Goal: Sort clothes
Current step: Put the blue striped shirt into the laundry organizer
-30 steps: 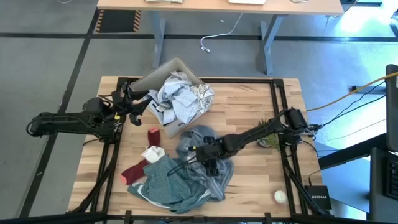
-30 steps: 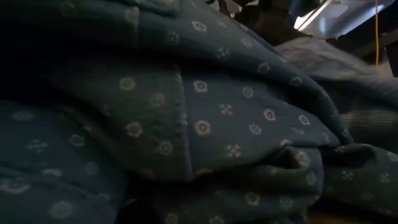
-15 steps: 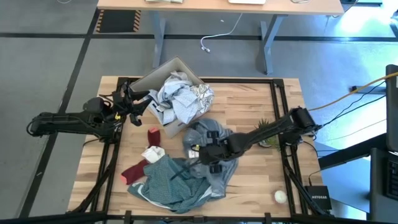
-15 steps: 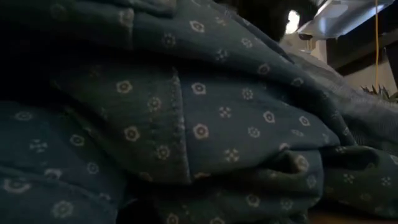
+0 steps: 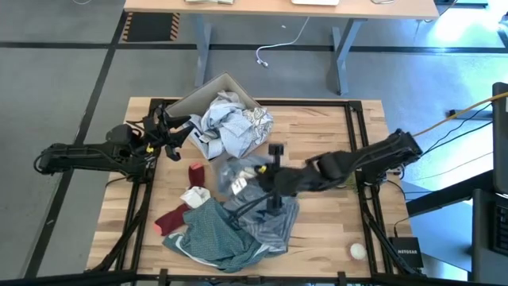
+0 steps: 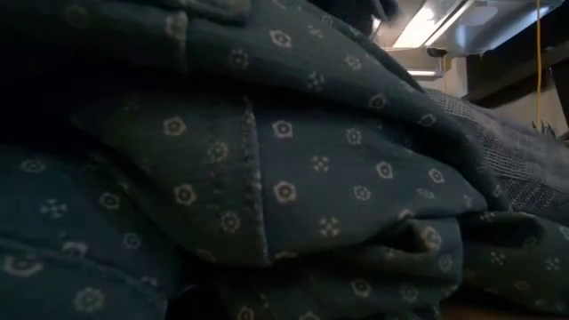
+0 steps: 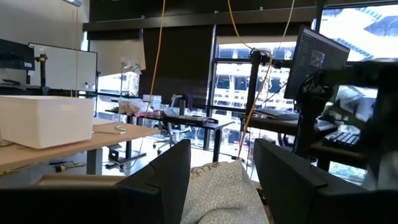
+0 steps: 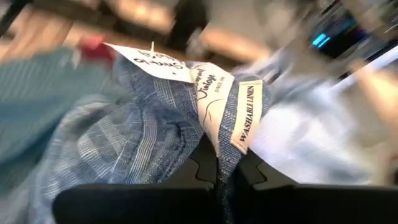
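My right gripper [image 5: 268, 183] is over the middle of the table, shut on a blue-grey striped garment [image 5: 258, 208] with paper and cloth labels [image 8: 214, 93]. A teal patterned garment [image 5: 208, 237] lies at the near side and fills the low view [image 6: 267, 178]. Dark red socks [image 5: 169, 218] and a small white piece [image 5: 195, 196] lie to its left. More clothes [image 5: 234, 127] are heaped in the cardboard box [image 5: 208, 89]. My left gripper [image 7: 221, 180] waits open by the box's left side, nothing between its fingers. My right gripper pinches the blue-grey garment between its two fingers [image 8: 202, 171] at a bunched fold beside the sewn-in labels [image 8: 245, 115]. Several layers are gathered there. That part is lifted and the cloth drapes down from it; its lower end [image 5: 274, 230] lies on the teal garment.
A small white ball [image 5: 358, 251] sits near the table's near right corner. Something green [image 5: 340, 157] lies under my right arm. Bare wood shows at the far right [image 5: 317, 127]. A desk [image 5: 278, 6] stands beyond the far edge.
My right gripper has risen and gone a little toward the far edge, drawing the blue-grey garment's labelled part up off the pile. The garment's lower part stays on the teal garment. In the low view, the striped cloth now hangs at the right.
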### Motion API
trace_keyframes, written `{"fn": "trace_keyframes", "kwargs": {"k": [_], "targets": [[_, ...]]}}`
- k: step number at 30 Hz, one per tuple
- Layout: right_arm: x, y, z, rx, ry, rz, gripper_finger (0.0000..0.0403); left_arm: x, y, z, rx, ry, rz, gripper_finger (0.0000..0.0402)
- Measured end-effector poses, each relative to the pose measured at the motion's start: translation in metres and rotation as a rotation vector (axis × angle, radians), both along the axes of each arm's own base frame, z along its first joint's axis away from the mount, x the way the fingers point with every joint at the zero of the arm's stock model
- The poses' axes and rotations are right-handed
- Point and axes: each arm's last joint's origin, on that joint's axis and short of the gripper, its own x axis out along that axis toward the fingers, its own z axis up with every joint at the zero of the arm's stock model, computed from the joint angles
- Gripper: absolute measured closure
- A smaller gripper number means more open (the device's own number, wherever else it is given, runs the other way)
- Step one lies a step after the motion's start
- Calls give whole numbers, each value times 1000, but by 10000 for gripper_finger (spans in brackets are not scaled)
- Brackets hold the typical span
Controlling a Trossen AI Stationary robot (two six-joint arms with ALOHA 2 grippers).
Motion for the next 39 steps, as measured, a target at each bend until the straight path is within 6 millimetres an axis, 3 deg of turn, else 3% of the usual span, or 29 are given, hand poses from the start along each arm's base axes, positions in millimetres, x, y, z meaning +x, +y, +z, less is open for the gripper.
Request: {"fn": "trace_keyframes", "kwargs": {"k": [8,16,20,22,25,30,35,39], "targets": [[3,-26,97,-159,-385,-18,388,0,0,0,3,-1,1,231],[-10,-103,189,-339,-985,-70,386,0,0,0,3,-1,1,231],[-19,-138,204,-264,-1220,-64,386,0,0,0,10,2,3,231],[-17,-153,199,-202,-1183,-89,385,0,0,0,11,3,3,231],[2,-173,174,-144,-972,-128,383,0,0,0,12,3,4,231],[44,-199,102,3,-546,-215,376,0,0,0,13,3,4,231],[71,-210,42,78,-239,-264,339,0,0,0,14,2,4,231],[74,-206,29,92,-147,-267,288,0,0,0,13,4,4,231]]}}
